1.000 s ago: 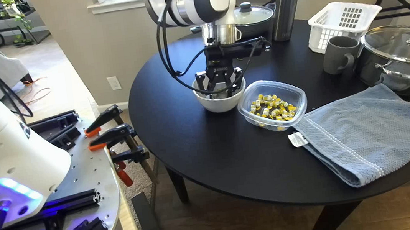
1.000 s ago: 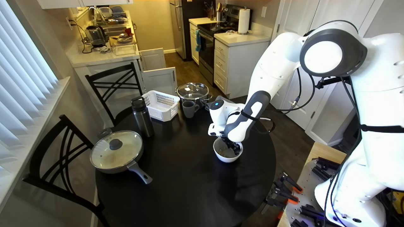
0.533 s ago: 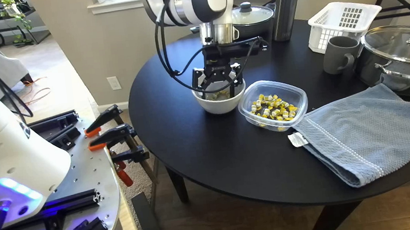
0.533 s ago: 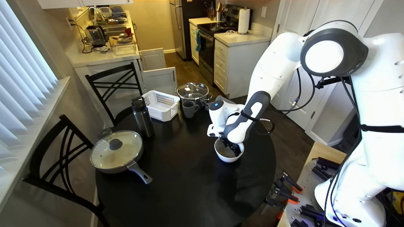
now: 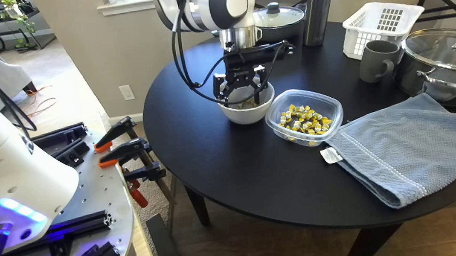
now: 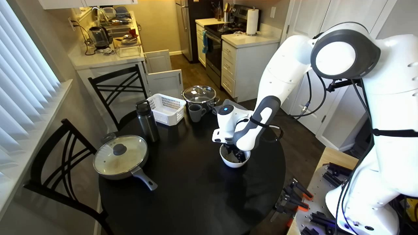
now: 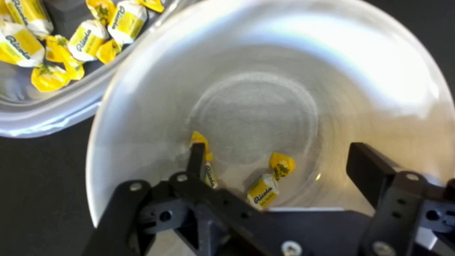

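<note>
Two wrapped candies (image 7: pixel 263 192) show in the bowl (image 7: pixel 256 110) below the hand (image 7: pixel 279 153) (spread wide).

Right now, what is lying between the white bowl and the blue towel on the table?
The clear plastic container with wrapped candies lies between the white bowl and the blue towel; this shows in an exterior view.
</note>
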`<state>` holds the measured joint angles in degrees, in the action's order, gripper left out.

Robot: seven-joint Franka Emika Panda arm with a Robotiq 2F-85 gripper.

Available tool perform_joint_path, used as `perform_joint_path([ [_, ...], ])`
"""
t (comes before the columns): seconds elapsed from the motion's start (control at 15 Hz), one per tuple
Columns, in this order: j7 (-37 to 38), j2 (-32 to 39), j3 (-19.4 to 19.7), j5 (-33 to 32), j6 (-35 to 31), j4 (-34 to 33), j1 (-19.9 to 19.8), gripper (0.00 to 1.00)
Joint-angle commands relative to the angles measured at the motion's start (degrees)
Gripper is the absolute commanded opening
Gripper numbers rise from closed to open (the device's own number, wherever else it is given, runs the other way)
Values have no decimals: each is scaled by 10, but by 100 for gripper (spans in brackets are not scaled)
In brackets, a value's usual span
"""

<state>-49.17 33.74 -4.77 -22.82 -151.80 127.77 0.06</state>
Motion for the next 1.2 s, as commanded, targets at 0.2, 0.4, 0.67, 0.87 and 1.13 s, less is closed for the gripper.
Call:
perform_joint_path([
  [0.2, -14, -38, 2, -40, -89, 61, 5, 100],
  [0.4, -6, -32, 20, -73, -119, 67, 18, 100],
  [0.67, 11, -25, 58, -122, -138, 69, 47, 100],
  [0.87, 17, -22, 68, -149, -139, 71, 54, 100],
  [1.13, 15, -22, 60, -163, -141, 76, 44, 100],
])
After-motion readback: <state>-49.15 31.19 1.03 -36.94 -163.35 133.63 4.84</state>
